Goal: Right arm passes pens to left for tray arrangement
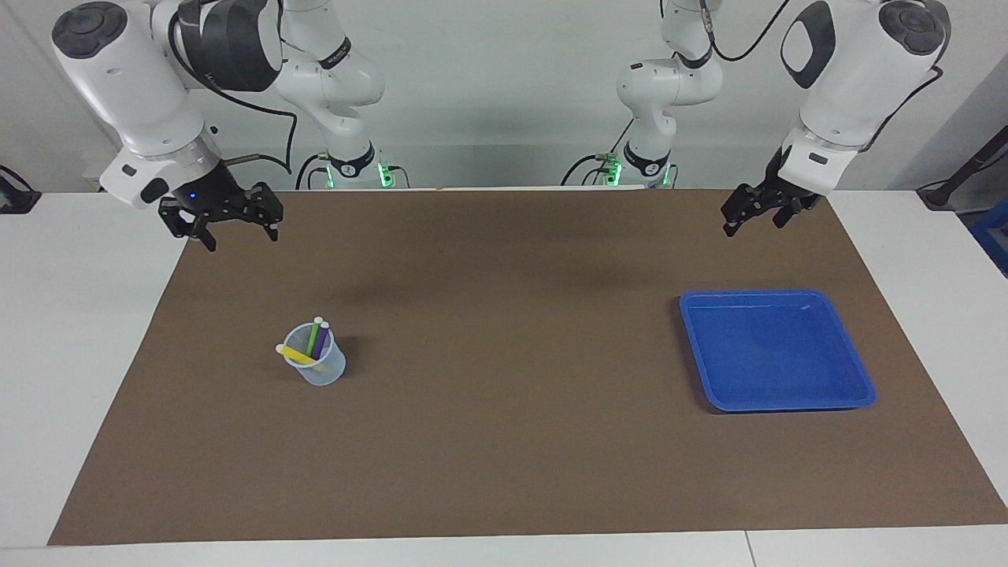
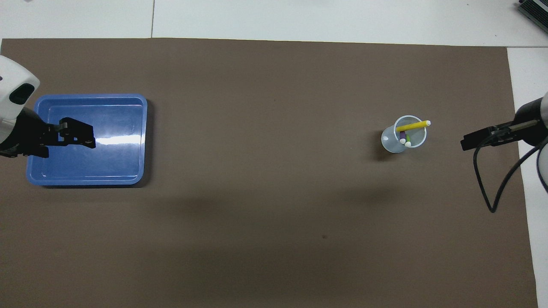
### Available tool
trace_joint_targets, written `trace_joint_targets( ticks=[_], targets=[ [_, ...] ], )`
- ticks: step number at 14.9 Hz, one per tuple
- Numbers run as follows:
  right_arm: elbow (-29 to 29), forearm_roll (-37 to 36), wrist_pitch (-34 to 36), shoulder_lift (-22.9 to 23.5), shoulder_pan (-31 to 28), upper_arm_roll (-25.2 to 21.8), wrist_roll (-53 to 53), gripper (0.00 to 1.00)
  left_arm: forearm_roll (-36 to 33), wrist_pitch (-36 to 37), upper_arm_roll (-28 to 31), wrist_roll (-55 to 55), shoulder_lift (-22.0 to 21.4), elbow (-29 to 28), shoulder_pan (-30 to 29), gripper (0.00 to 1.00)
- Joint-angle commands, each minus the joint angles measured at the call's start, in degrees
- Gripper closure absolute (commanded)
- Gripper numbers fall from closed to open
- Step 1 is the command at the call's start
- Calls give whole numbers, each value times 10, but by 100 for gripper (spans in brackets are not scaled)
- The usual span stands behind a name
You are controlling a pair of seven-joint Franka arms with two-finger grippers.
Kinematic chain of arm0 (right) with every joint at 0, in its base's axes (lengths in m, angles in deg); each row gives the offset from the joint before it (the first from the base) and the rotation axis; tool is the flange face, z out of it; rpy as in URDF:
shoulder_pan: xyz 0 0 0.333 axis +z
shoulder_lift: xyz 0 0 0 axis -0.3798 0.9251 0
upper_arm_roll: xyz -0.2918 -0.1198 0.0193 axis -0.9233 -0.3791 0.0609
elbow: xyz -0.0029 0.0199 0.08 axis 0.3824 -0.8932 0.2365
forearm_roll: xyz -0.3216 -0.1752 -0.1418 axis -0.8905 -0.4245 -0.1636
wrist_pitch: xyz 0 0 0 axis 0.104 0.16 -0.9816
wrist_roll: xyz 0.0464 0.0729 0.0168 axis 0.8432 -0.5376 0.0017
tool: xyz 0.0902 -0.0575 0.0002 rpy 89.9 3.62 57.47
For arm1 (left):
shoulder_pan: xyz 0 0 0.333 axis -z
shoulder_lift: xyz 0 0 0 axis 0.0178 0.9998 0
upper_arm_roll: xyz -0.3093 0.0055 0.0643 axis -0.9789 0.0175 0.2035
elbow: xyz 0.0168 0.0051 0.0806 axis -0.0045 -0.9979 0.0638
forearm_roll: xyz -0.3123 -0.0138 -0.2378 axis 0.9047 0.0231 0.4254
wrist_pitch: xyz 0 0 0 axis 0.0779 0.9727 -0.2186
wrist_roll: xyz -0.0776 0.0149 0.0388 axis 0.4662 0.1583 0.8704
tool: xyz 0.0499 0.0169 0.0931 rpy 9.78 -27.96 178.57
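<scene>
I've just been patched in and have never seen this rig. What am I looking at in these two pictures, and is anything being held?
Two white robot arms stand at a brown-covered table. One picture faces them; the other looks down from above their end. The right gripper, with the looping black cable, hangs open near the cup holding the yellow, purple and green pens. The left gripper hangs open, raised near the empty blue tray. Nothing is held yet.

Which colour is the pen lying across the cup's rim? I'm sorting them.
Yellow; the overhead view shows it best.
</scene>
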Motion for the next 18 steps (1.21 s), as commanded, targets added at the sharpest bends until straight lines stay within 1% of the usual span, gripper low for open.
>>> trace_joint_targets(
  ticks=[1,6,7,12,13,16,18],
  targets=[
    [-7,-14,12,-8,-4,4,-11,0,-12,1,1,-4,-2,-2,5,0],
    [-38,-14,5,-25,-3,4,-11,0,-10,6,0,-14,-6,-11,10,0],
    [-43,-15,4,-26,-2,4,-10,0,-10,6,2,-25,-6,-12,24,0],
    [-46,-15,2,-27,-2,4,-12,0,-10,0,1,-49,-7,-13,51,0],
    [-46,-15,2,-28,-2,4,-11,0,-9,0,1,-69,-7,-12,51,0],
    [-43,-13,1,-27,-8,4,-23,0,-6,-1,-1,-208,-9,-20,53,0],
    [-40,-5,2,-27,-11,1,-64,0,1,0,-1,-228,-9,-20,59,0]
  ],
)
